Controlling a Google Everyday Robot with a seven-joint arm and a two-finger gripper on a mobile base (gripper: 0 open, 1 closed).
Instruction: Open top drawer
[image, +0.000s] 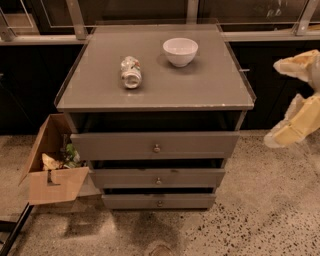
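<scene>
From my seat I see the grey cabinet (150, 165) head-on and from above. The top drawer (115, 145) sits directly under the surface (100, 92), the widest and tallest of the three fronts, with its small round metal knob (157, 148) at the centre. A dark band shows between the drawer's upper edge and the underside of the surface. Below it come the middle drawer (125, 178) and the bottom drawer (130, 201), each narrower and shorter, each with a similar knob.

My claw (273, 103) hangs at the right edge of the view, well apart from the cabinet and off its right side, well above the height of the surface and the top drawer. Its two pale, yellowish fingers (295, 65) stand apart, one above the other, with nothing between them. It touches neither the knob nor the drawer front.

On the surface a crushed can (131, 72) lies on its side left of centre, and a white bowl (180, 51) stands upright near it, further back and to the right. On the speckled floor (260, 210), just beside the cabinet's left side, sits an open cardboard box (55, 185) with some scraps inside.
</scene>
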